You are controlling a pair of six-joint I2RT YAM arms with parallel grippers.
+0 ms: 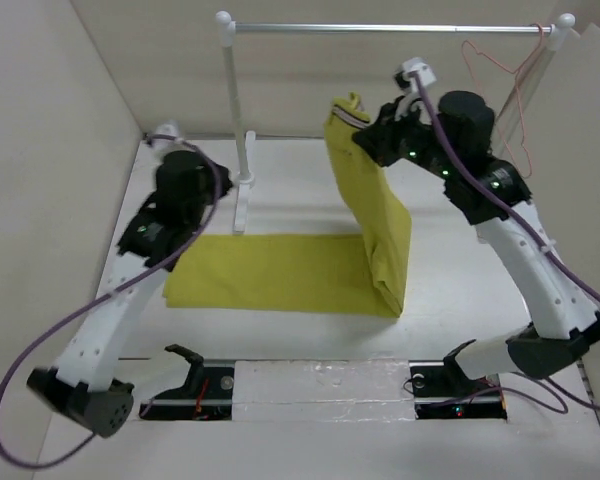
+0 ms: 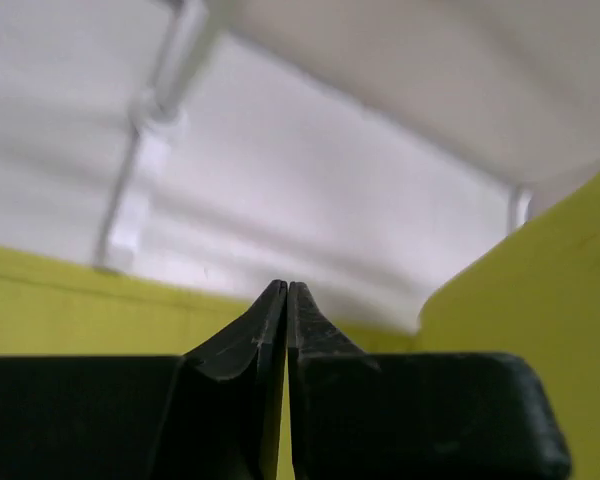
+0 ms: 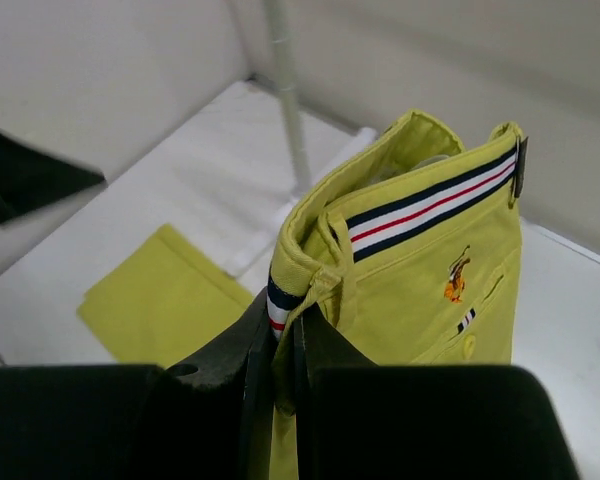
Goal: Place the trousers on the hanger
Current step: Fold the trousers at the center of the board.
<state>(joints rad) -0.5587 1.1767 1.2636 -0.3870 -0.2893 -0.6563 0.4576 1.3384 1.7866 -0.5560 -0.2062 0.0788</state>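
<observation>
Trousers (image 1: 280, 272) lie partly on the table (image 1: 460, 300), beside a stand (image 1: 242, 205).

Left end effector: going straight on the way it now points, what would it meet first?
Probably the back wall, beyond the trousers lying in front of the shut left end effector. The stand sits left of that line, the lifted trouser part right of it. Depth is unclear.
</observation>
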